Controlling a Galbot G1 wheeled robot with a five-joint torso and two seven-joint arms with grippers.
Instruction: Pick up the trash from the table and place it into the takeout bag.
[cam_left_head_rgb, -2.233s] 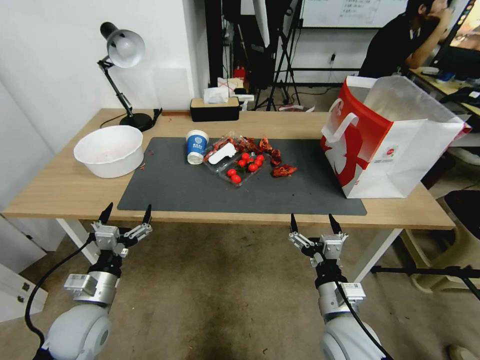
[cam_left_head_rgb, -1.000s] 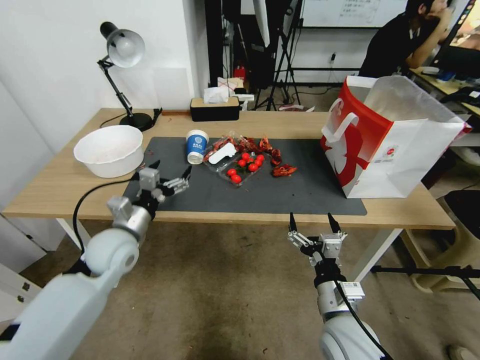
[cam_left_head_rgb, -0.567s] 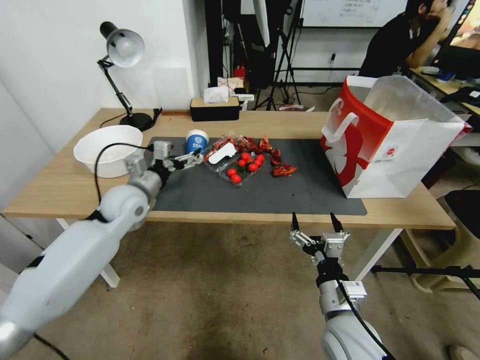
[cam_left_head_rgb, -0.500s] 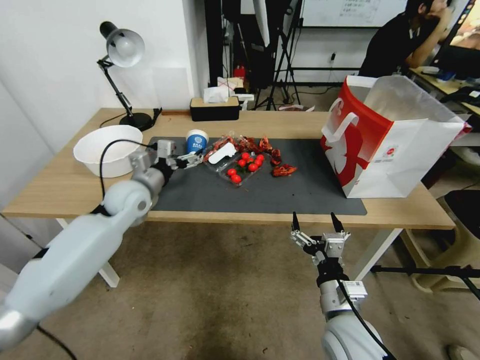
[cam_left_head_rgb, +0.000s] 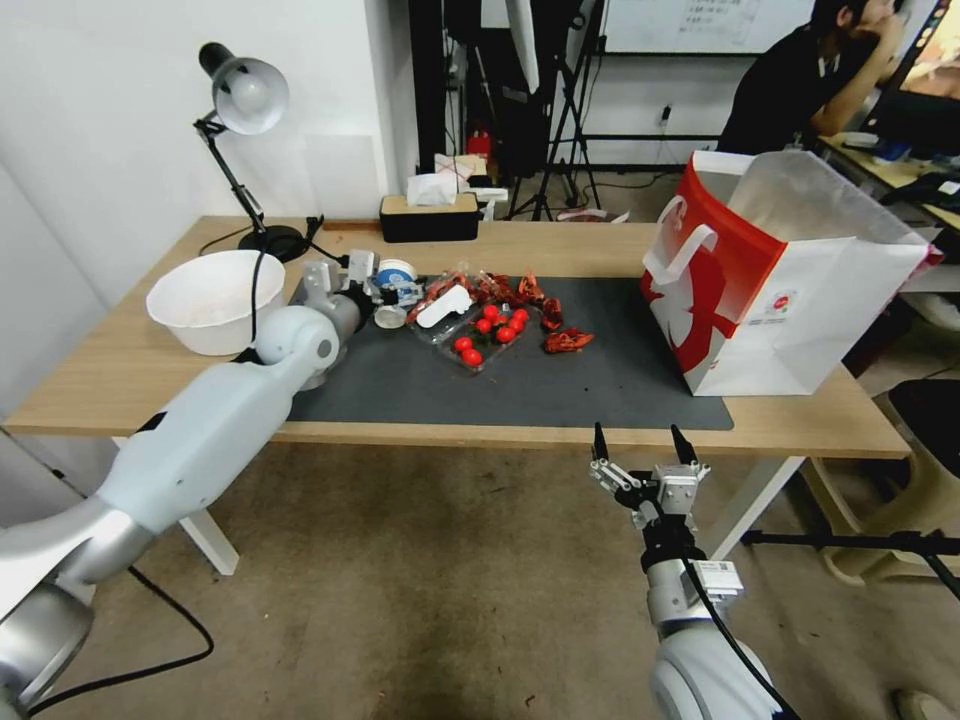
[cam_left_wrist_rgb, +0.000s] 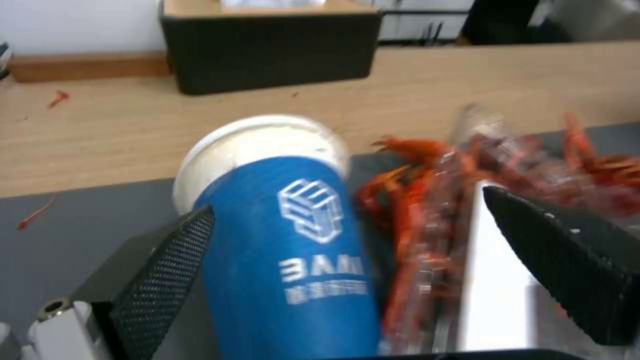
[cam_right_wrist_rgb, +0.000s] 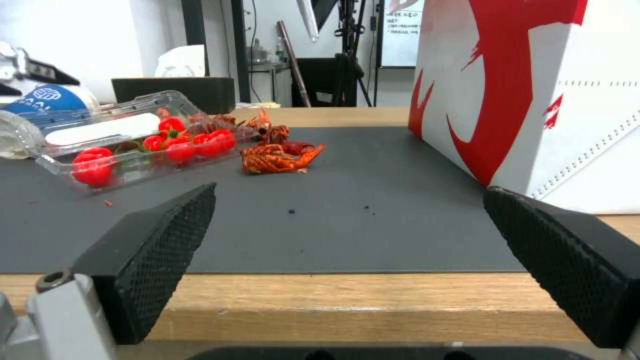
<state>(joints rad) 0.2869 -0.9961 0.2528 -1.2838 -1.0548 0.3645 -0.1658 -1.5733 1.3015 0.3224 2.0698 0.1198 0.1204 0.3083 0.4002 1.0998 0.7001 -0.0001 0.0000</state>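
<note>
The blue-and-white paper cup (cam_left_head_rgb: 397, 285) leans tilted at the left end of the dark mat (cam_left_head_rgb: 400, 385) on the table (cam_left_head_rgb: 130, 380). My left gripper (cam_left_head_rgb: 388, 295) is open around it. In the left wrist view the cup (cam_left_wrist_rgb: 293, 260) lies between the fingers (cam_left_wrist_rgb: 167, 270), against one and apart from the other. Red shell scraps (cam_left_head_rgb: 566, 341) lie mid-mat. The red and white takeout bag (cam_left_head_rgb: 790, 270) stands open at the right end. My right gripper (cam_left_head_rgb: 645, 450) is held open in front of the table's front edge, facing the mat (cam_right_wrist_rgb: 333, 225) and bag (cam_right_wrist_rgb: 533, 100).
A clear clamshell of red tomatoes (cam_left_head_rgb: 480, 330) sits right beside the cup, with more red shells (cam_left_head_rgb: 528, 292) behind it. A white bowl (cam_left_head_rgb: 215, 300), a desk lamp (cam_left_head_rgb: 245, 100) and a black tissue box (cam_left_head_rgb: 430, 215) stand at the left and back.
My left arm reached across the mat to the paper cup, which now leans. The right gripper shifted slightly.
</note>
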